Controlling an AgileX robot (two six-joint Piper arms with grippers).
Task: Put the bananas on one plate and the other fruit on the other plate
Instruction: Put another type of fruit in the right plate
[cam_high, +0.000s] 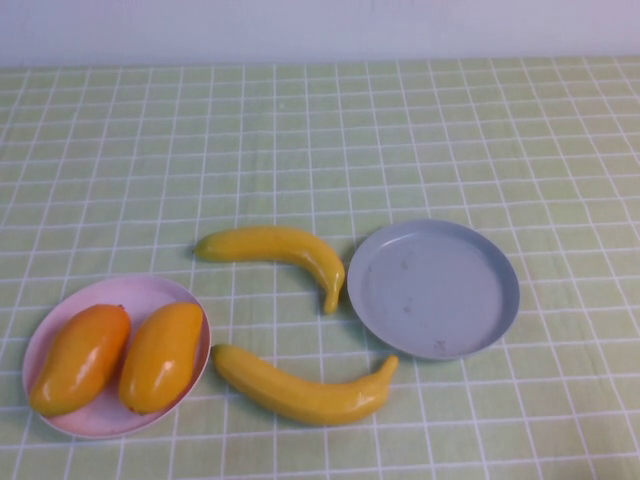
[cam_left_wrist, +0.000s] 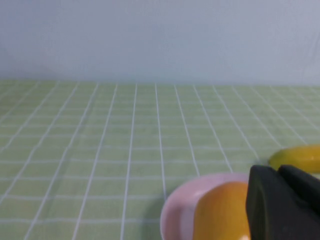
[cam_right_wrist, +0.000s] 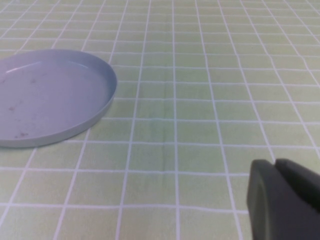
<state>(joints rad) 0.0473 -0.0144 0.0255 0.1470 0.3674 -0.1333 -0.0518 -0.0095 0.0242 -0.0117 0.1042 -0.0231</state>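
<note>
1. Mangoes (cam_high: 80, 360) (cam_high: 161, 356): 2 lying side by side on pink plate (cam_high: 150, 294) at near left, touching each other; that half judged finished.
2. Bananas: 2 resting on green checked cloth (cam_high: 300, 130), none on grey plate (cam_high: 478, 330) yet. Far banana (cam_high: 275, 250) curving with its tip just beside grey plate's left rim; near banana (cam_high: 300, 392) lying between both plates, its tip just below grey rim.
3. Left gripper (cam_left_wrist: 282, 205) hanging low just beside pink plate, holding nothing visible; clenched.
4. Right gripper (cam_right_wrist: 282, 197) hovering over bare cloth near grey plate, grasping nothing visible; clenched.
5. Risking slips: glossy curved skins likely rolling under an off-centre pinch.
6. Risking nudging grey plate sideways when reaching for tips so close to its rim.
7. Risking 2 long bananas overhanging a plate barely wider than 1.
</note>
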